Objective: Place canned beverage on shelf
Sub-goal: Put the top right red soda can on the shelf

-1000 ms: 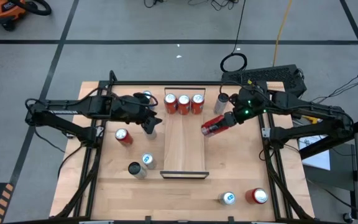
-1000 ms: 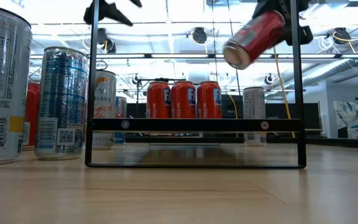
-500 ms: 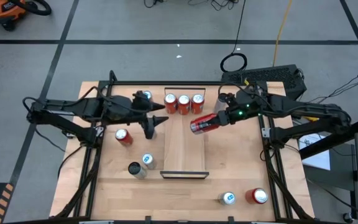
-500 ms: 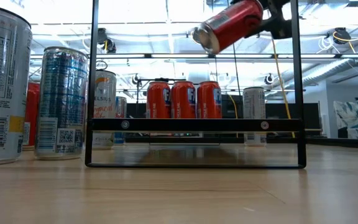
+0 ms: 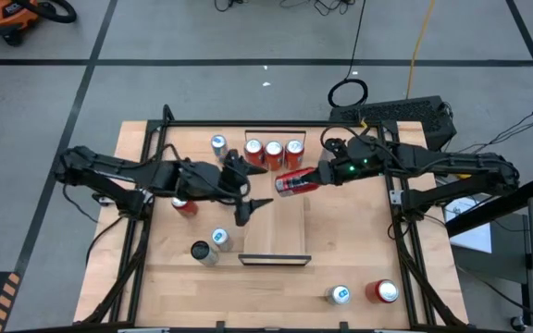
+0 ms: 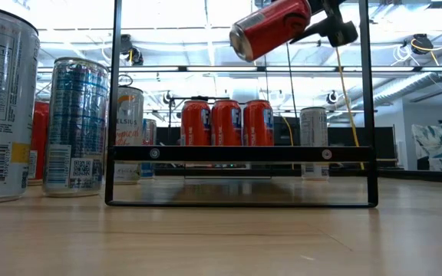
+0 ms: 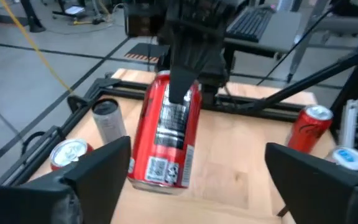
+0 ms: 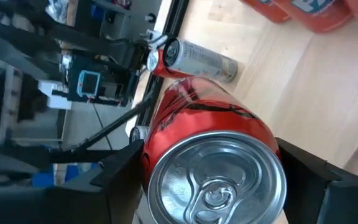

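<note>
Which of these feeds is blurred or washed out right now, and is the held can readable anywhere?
Low view: ceiling lights blow out the background, and the near cans at the left edge are soft. Left wrist view: the left claw's own fingers are blurred, yet the red can held by the right claw shows clearly. Right wrist view: can top sharp, room behind smeared.

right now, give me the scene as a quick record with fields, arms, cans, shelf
right gripper: fingers closed on a red can, held tilted in the air above the shelf
left gripper: fingers open, empty, over the shelf's left edge
shelf: light-wood board, mid-table
cans on shelf: three red cans upright in a row at the far end
step left: held can not yet set down
</note>
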You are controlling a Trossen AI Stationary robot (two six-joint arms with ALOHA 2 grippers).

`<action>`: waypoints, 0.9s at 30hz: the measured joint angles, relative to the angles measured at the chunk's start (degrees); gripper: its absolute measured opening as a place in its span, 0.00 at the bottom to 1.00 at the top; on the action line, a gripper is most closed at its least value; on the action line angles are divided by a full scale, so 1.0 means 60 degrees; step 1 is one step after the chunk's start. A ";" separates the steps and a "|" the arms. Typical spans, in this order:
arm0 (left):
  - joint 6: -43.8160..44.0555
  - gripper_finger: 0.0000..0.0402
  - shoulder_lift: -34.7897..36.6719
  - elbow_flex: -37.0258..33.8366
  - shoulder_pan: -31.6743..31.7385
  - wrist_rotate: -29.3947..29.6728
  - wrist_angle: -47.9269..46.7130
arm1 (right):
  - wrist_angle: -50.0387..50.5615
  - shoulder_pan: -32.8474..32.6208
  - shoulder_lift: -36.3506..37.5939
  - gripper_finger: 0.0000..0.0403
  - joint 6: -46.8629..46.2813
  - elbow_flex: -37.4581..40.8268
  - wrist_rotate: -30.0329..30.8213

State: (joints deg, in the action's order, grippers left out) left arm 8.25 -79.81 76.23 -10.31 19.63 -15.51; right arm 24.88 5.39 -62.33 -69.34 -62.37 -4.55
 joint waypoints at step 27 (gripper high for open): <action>-0.0009 0.98 -0.1920 -0.0007 0.0015 0.1030 0.0214 | -0.0036 -0.0291 -0.0015 0.66 -0.0493 0.0000 0.0067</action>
State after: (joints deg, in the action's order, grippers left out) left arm 8.20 -91.33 76.18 -10.21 25.81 -14.23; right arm 24.67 3.64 -62.41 -72.30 -62.37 -4.15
